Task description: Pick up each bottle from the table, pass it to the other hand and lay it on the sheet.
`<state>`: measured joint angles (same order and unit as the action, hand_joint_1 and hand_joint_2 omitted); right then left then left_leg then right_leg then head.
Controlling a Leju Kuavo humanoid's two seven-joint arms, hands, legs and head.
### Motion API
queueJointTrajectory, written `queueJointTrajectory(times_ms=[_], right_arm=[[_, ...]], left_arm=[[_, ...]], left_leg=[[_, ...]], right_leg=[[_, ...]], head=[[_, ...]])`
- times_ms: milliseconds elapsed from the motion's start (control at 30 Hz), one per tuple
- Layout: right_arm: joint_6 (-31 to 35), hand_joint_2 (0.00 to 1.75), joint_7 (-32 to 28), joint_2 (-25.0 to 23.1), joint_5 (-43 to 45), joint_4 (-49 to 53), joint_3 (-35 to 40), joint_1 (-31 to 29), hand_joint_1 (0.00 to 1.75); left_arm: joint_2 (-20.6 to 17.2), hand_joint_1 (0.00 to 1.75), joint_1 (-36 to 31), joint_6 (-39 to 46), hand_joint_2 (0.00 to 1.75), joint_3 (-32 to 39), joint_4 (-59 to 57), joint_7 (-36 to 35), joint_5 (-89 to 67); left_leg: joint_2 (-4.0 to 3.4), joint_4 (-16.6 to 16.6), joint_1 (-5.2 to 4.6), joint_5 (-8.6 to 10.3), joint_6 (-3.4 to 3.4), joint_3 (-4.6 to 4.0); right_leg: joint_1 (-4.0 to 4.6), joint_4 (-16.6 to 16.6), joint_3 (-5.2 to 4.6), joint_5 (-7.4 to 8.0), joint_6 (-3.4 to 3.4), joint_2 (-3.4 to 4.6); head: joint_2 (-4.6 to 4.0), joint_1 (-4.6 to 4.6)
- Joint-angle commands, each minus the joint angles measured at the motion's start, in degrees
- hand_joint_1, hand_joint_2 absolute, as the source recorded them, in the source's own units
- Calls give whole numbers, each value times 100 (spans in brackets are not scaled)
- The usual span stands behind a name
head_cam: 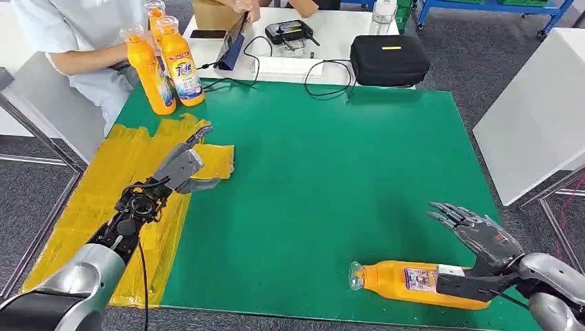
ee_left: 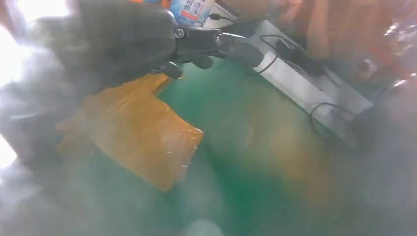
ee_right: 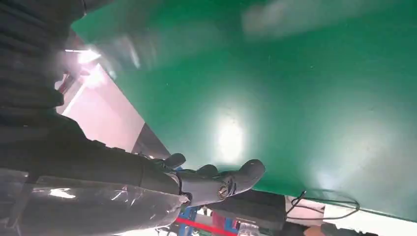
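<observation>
Bottles: two (head_cam: 150, 69) (head_cam: 181, 61) stand upright at the table's (head_cam: 310, 172) 11 o'clock corner, touching, with a third cap (head_cam: 154, 9) just behind them, beside a person (head_cam: 76, 41). At 9 o'clock the yellow sheet (head_cam: 110, 186) runs along the table's edge. The left hand (head_cam: 183, 162) hovers over the sheet's inner edge, fingers spread, holding nothing. Beyond the table at 12 o'clock a white desk (head_cam: 331, 31) carries cables and a black case (head_cam: 388, 59). At 5 o'clock a fourth bottle (head_cam: 403, 279) lies on its side, cap toward 9 o'clock. The right hand (head_cam: 479, 238) is at its base, fingers spread above it and the thumb in the air above it too; it does not grip the bottle.
</observation>
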<state>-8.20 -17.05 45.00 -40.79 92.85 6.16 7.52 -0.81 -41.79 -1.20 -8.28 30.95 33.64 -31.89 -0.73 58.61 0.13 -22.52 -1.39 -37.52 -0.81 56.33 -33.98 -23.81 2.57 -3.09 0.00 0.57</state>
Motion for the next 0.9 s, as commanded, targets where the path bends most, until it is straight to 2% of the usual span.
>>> queueJointTrajectory(times_ms=[33, 300, 433, 533, 700, 800, 833, 900], right_arm=[[-29, 175, -14, -203, -3, -348, 218, -243, 0], [-37, 175, -20, -191, 23, -328, 225, -232, 0], [-251, 175, -121, -246, 195, -911, 486, -643, 0], [-305, 175, -179, -312, 196, -1337, 691, -941, 0], [-262, 175, -259, -340, 300, -1468, 889, -1003, 0], [-241, 175, -622, -352, 650, -1208, 882, -833, 0], [-468, 175, -1475, -116, 1077, -725, 1022, -607, 0], [-491, 175, -1043, -3, 1214, -4, 839, -135, 0]], left_arm=[[35, 0, -171, -33, 175, 110, -379, -8, 5], [38, 0, -170, -38, 175, 108, -379, -7, 9], [49, 0, -194, -99, 175, 64, -415, -4, 43], [62, 0, -227, -119, 175, 29, -453, -7, 50], [55, 0, -241, -138, 175, -27, -487, 9, 94], [63, 0, -262, -162, 175, -25, -571, 13, 147], [100, 0, -319, -266, 175, 5, -648, 8, 210], [140, 0, -378, -248, 175, -8, -725, -3, 212]], left_leg=[[-4, -5, 5, -4, 5, 15], [-3, -6, 5, -6, 6, 20], [-8, -7, 7, -11, 8, 34], [-7, -5, 7, -3, 4, 15], [-3, -4, 8, -4, 5, 17], [-5, -8, 10, -6, 7, 25], [-3, -9, 10, -8, 9, 32], [7, -2, 4, -6, 7, 16]], right_leg=[[3, -9, 16, 0, -7, 20], [3, -10, 21, -2, -8, 22], [3, -14, 34, -4, -11, 37], [6, -12, 15, 3, -6, 23], [6, -12, 19, 1, -7, 19], [7, -16, 27, -1, -10, 25], [6, -17, 35, -4, -12, 29], [2, -3, 17, -8, -9, 12]], head=[[0, 0], [0, 0], [0, 0], [0, 0], [0, -2], [0, -2], [0, 0], [0, 0]])
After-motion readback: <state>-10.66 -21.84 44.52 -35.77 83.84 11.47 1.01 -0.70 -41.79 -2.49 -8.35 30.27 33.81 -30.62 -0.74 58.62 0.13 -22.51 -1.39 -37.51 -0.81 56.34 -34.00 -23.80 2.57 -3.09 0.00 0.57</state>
